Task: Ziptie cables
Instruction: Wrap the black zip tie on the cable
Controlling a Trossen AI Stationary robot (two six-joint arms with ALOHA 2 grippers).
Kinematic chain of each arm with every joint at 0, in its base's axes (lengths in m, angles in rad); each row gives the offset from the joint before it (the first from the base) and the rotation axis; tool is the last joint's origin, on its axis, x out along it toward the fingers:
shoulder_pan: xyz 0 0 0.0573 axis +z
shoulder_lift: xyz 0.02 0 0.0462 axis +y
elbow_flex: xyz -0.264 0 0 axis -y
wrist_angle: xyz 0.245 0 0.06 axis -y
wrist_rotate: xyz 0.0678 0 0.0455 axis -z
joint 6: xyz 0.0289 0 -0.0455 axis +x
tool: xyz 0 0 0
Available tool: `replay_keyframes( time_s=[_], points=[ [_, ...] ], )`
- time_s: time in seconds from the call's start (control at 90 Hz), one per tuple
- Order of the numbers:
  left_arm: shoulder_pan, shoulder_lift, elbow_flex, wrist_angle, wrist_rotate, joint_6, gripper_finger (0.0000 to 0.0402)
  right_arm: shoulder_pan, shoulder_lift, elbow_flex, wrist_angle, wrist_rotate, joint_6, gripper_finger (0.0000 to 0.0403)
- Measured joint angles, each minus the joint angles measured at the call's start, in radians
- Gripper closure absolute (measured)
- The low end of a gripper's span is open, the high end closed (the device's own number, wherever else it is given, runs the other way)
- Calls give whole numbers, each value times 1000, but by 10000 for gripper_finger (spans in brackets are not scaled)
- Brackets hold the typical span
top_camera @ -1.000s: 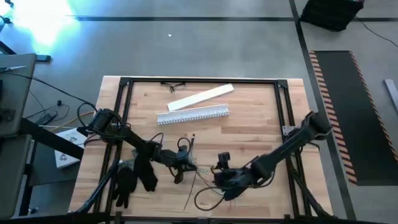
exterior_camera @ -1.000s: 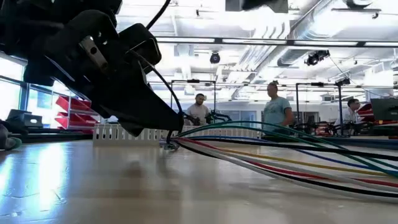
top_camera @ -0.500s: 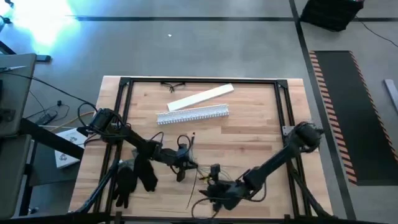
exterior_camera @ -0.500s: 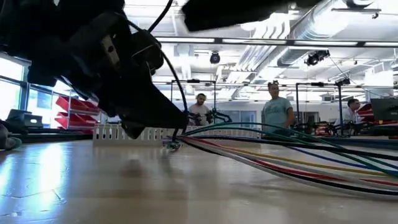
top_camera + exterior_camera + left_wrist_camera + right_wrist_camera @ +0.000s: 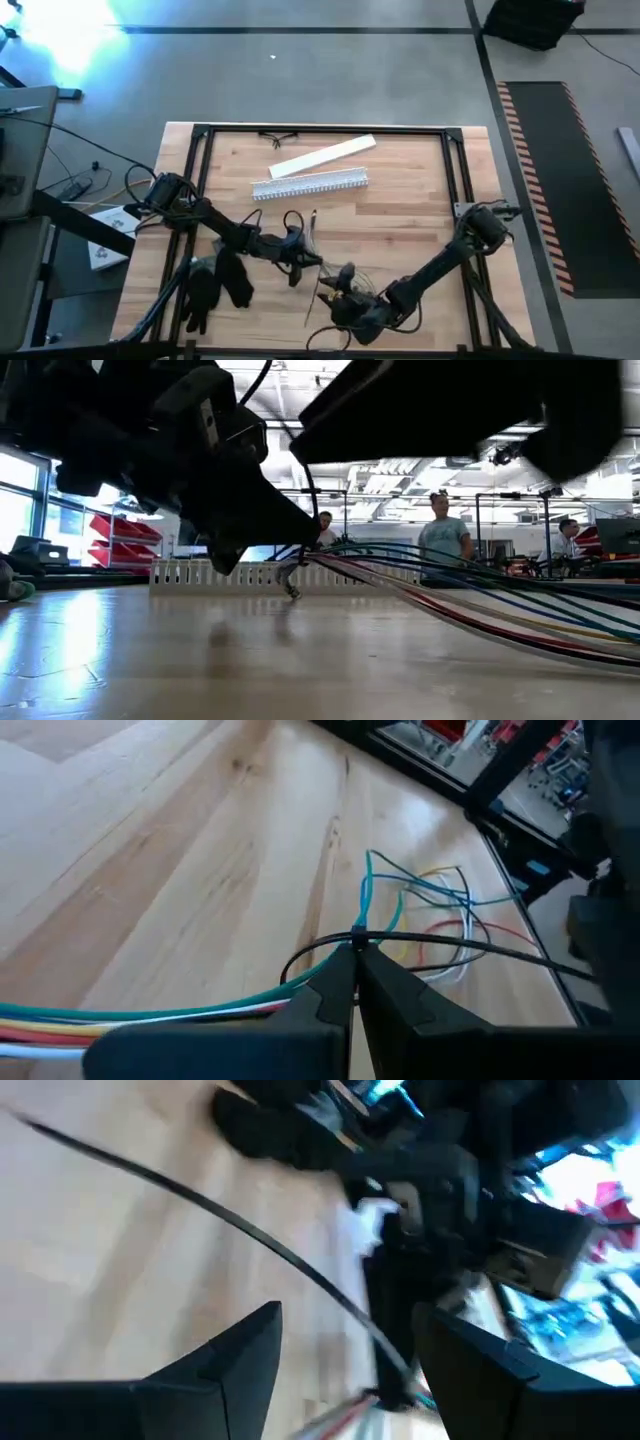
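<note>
High: left hand (image 5: 303, 262) mid-table, right hand (image 5: 338, 290) near front edge, cables (image 5: 318, 288) between them.
Low: cables (image 5: 480, 605) fan out, lifted off table (image 5: 200, 660).
Left wrist: hand (image 5: 355, 970) clenched on cables (image 5: 400, 910) at black ziptie (image 5: 357, 934).
Right wrist: fingers (image 5: 240, 1370) spread, released.
Handling guess: light, floppy, splay easily; grip beside tie.

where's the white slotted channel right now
In the high view the white slotted channel lies on the far middle of the table, just in front of a plain white strip and beyond the left tool.
</note>
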Motion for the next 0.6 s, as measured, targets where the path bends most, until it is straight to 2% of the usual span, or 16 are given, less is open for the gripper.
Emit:
replay_keyframes(
  time_s=[0.111,0.2,0.333,0.389,0.422,0.5,0.6],
  points=[
    [0,0,0,0,0,0,402,-25,0,0,7,-12,54,208],
    [0,-1,0,0,0,0,402,-41,0,0,7,-43,126,241],
    [0,-1,0,-4,0,9,402,-55,0,0,7,-54,237,327],
    [0,-1,0,-12,0,17,402,-61,0,0,6,-85,283,373],
    [0,-1,0,-21,0,20,402,-63,0,0,5,-113,309,387],
    [-1,-1,0,-49,-9,25,402,-69,-1,0,1,-133,390,398],
    [-1,3,0,-90,-28,26,402,-58,-20,0,-8,-93,423,402]
  ],
)
